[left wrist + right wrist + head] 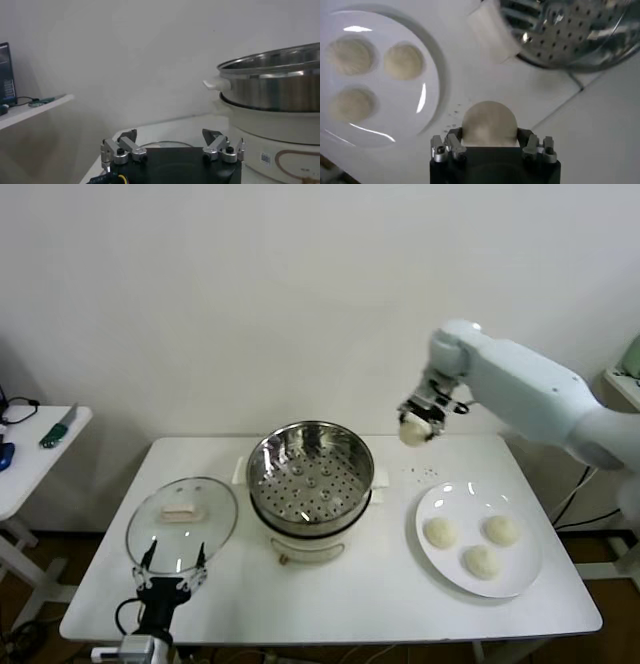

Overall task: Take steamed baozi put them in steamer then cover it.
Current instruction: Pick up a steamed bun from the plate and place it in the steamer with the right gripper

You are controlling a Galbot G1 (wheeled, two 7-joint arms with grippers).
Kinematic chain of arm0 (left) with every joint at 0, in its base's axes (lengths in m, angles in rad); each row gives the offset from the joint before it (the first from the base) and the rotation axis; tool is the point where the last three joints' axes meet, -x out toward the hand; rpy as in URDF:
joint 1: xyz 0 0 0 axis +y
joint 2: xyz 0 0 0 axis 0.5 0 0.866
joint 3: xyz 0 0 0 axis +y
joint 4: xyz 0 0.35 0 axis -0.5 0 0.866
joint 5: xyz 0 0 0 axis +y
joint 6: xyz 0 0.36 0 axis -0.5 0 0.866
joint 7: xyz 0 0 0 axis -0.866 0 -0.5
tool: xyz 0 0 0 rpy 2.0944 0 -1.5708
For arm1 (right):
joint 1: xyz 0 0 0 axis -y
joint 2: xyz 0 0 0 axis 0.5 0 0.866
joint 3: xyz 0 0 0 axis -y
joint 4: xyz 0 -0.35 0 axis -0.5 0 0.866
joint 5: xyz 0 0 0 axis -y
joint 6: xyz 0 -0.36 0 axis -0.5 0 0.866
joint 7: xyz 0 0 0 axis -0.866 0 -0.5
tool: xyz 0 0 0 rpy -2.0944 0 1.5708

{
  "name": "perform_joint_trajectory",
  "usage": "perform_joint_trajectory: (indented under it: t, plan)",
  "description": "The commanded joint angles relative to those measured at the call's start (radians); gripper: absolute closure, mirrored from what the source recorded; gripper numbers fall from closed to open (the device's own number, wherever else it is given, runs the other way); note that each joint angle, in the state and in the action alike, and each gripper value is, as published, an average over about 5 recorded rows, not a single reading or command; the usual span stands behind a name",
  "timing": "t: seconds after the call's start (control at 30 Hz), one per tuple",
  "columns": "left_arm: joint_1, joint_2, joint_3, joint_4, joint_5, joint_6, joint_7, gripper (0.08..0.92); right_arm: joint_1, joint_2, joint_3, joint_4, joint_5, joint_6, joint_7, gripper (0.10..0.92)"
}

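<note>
My right gripper (418,424) hangs high over the table, right of the steamer, shut on one steamed baozi (488,124) that fills the space between its fingers. Three more baozi (441,531) (501,529) (481,561) lie on the white plate (525,581) at the right. The steel steamer (310,469) with its perforated bottom stands open at the table's middle on a white pot base (270,135). The glass cover (182,524) with its cream handle lies flat at the left. My left gripper (172,562) waits open at the cover's near edge.
A small white side table (30,454) with tools stands at the far left. Crumbs (423,474) dot the tabletop between steamer and plate. A white wall runs behind the table.
</note>
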Motion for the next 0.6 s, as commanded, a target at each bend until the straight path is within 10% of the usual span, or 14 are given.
perform_joint_trajectory:
  t: [0.03,0.6]
  plan:
    - [0.001,0.003,0.0,0.003,-0.001,0.001,0.001,0.177,0.095,0.208,-0.041,0.037,-0.133,0.214,0.04,0.321]
    - [0.023,0.034,-0.008,0.003,-0.018,-0.002,0.0,0.177,-0.069,0.378,0.004,-0.046,-0.304,0.255,0.094,0.313]
